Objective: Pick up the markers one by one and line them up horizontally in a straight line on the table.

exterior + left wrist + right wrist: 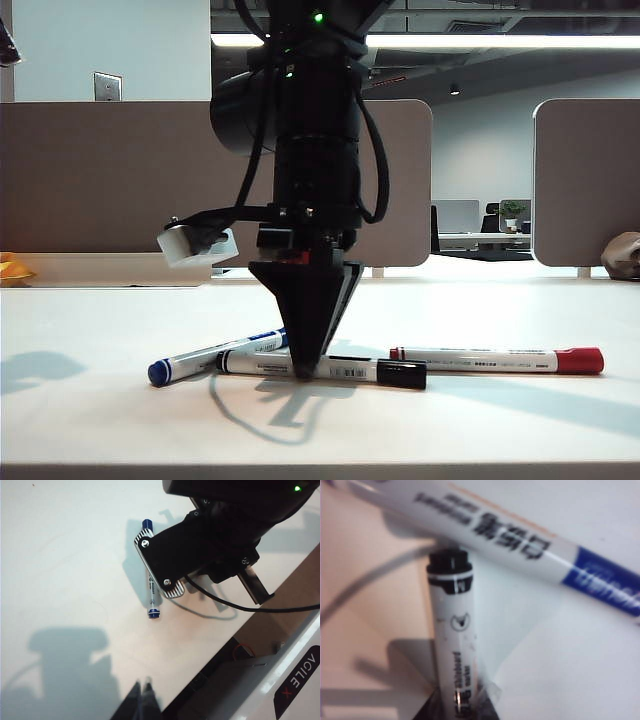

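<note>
White barrels mark all three markers, and they lie close together toward the near edge of the table [90,420]. We see the black-capped marker [330,369] in the middle, nearest that edge; the blue-capped marker [215,357] slants off its uncapped end, and the red-capped marker [500,359] lies just behind and to the right, roughly level. The right gripper [303,372] points straight down onto the black-capped marker's barrel, and in the right wrist view its fingertips sit on either side of that barrel, narrowed onto it. We judge this to be the grasp on the second or third pen, with the row not yet straight. The left gripper [143,695] hangs off to the side above bare table, jaws pinched together on nothing. Next we would need a short lift, clear of the blue-capped marker that touches or nearly touches the black one, then a set-down in line with the red-capped marker. Dragging instead of lifting could nudge the blue one further askew
</note>
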Robot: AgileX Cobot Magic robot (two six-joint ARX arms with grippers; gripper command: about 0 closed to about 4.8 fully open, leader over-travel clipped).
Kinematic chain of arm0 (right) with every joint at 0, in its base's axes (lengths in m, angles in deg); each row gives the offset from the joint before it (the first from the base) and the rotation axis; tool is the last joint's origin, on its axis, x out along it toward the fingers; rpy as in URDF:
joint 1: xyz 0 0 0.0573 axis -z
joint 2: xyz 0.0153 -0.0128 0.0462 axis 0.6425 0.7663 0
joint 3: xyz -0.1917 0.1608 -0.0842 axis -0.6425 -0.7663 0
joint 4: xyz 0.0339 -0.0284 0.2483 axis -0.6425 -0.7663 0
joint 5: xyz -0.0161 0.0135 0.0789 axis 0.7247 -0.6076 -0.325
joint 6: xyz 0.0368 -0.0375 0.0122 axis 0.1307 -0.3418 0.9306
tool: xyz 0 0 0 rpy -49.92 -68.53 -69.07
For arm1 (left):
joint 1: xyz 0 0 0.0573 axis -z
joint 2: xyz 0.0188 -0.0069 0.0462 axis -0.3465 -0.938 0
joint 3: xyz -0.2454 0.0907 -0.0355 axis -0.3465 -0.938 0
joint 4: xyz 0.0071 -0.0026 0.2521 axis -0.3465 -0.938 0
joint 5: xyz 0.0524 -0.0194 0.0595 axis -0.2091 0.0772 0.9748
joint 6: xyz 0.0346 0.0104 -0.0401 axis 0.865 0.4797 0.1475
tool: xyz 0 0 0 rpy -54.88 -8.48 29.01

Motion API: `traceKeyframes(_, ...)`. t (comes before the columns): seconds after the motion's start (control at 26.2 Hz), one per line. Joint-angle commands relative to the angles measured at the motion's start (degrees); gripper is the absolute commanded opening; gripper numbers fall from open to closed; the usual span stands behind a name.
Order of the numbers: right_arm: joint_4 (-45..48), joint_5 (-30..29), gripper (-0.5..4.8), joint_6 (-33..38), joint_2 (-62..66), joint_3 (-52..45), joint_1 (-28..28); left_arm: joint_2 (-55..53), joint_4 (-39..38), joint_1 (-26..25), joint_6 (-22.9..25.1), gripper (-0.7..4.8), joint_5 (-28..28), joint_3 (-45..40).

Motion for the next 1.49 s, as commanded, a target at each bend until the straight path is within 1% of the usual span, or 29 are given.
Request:
traceKeyframes(0.04, 0.24, -0.28, 0.71, -0.72, -0.04, 2.23, -0.94, 0.22, 0.46, -0.11, 0.2, -0.04, -0.48, 0.02)
traceKeyframes(0.19, 1.46, -0.33, 0.71, -1.57, 0.0, 4.39, -2.58, 0.22, 0.61, -0.11, 0.04, -0.04, -0.46, 0.02)
traceKeyframes(0.76, 1.27, -0.33, 0.71, -1.55, 2.1, 4.39, -2.73, 0.22, 0.59, -0.11, 0.02, -0.04, -0.61, 0.02)
traceKeyframes(1.18, 2.32, -1.4, 0.71, -1.55, 3.93, 4.39, -4.87, 0.22, 0.79, -0.11, 0.02, -0.04, -0.61, 0.02)
traceKeyframes(1.49, 1.68, 0.5, 0.71, -1.55, 3.74, 4.76, -5.14, 0.22, 0.81, -0.11, 0.02, -0.04, -0.61, 0.02)
